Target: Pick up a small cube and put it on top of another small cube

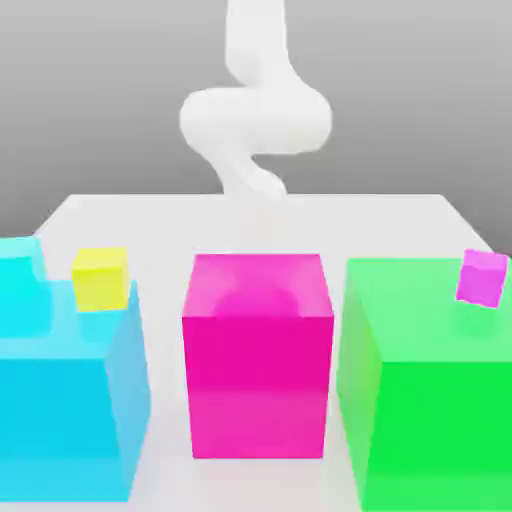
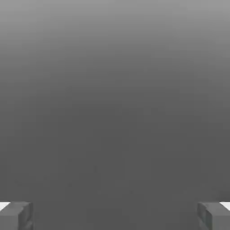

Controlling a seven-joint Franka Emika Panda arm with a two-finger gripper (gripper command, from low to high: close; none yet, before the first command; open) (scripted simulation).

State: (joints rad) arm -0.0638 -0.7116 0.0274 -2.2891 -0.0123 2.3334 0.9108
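Exterior view: a white table [image 1: 150,215] carries three big blocks in a row near the camera. A cyan block [image 1: 60,400] stands at the exterior view's left, a magenta block [image 1: 258,360] in the middle, and a green block [image 1: 430,390] at the exterior view's right. On top of the cyan block, near its right rear corner, sits a small yellow cube [image 1: 100,278]; whether its tone is the deeper amber or the paler lemon cannot be told from here, so whether it is the task's cube cannot be settled. A small cyan cube [image 1: 20,262] rests on the same block, further toward the exterior view's left and apart from the yellow one. A small violet cube [image 1: 482,277] sits tilted on the green block's top, near its right rear corner. Behind the magenta block the white arm [image 1: 255,115] rises from the table's far side, blurred and pale.

Hand view: the end effector [image 2: 115,215] is spread wide, its two grey fingertips [image 2: 15,215] standing at opposite edges of the picture with nothing between them. Beyond them lies a plain grey surface.
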